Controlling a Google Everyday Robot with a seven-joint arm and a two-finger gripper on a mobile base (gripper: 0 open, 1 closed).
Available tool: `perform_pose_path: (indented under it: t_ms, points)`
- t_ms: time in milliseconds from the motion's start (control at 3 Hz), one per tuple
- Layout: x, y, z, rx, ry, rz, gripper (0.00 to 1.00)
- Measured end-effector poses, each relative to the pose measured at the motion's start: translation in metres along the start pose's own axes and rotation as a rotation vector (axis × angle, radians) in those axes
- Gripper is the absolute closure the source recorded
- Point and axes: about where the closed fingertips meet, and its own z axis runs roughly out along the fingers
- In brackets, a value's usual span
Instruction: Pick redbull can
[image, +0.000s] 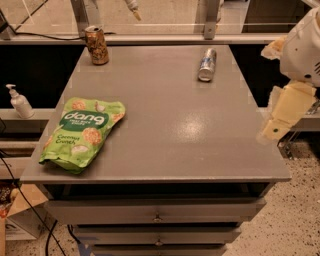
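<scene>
Here I am at the very start of the pick: my gripper (274, 125) hangs off the right edge of the surface (175, 125), about midway along it and nowhere close to anything. Whether it is spread or closed, this view doesn't let me say. The redbull can (207, 64) is the target, and there it is, lying on its side toward the far right of the surface, its silver top pointing roughly toward the front edge, with bare grey all around it. It's well apart from me, so I'd call this the approach step, with no contact made yet. Over at the far left corner stands the brown-gold can (96, 45), upright, not my business. The green snack bag (82, 132) sprawls flat at the near left, also well out of my line. A pump bottle (19, 101) sits on a lower ledge off to the left, irrelevant. What the next move calls for, as I judge it: swing in over the surface, travel up toward the far right, and line myself across the slim body of the lying can, not along it, since a round can on its side is likely to roll if I nudge it from one flank. I'd want to come down squarely over its middle before closing.
</scene>
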Motion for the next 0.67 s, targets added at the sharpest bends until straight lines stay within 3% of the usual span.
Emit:
perform_pose_path:
  t_ms: [333,667]
  points:
    - [-0.015,-0.013,0.015,0.007,-0.108,0.024,0.0]
    - [-0.015,-0.044,0.032,0.027,-0.206,0.098,0.0]
